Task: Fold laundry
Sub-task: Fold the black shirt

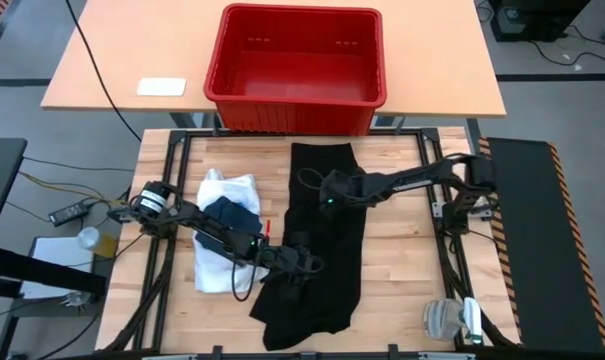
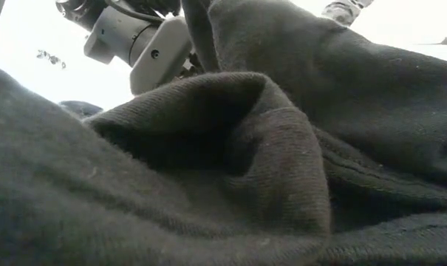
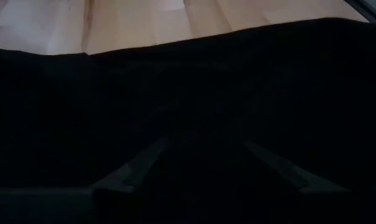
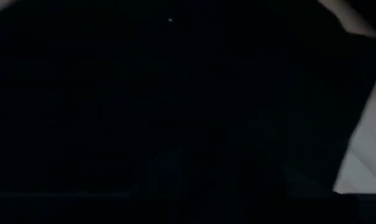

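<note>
High view: straight down over the table (image 1: 402,250), red crate (image 1: 297,65) at its far edge. Low view: table height, pressed against the black garment (image 2: 282,170). Both wrist views: very close on that garment (image 3: 188,112) (image 4: 175,106); all four share it.

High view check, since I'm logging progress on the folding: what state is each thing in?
Black trousers: laid out lengthwise, not folded.
White shirt: lying flat, a darker piece on it.
Red crate: empty.
Left tool: over the trousers.
Right tool: low over the trousers.
</note>
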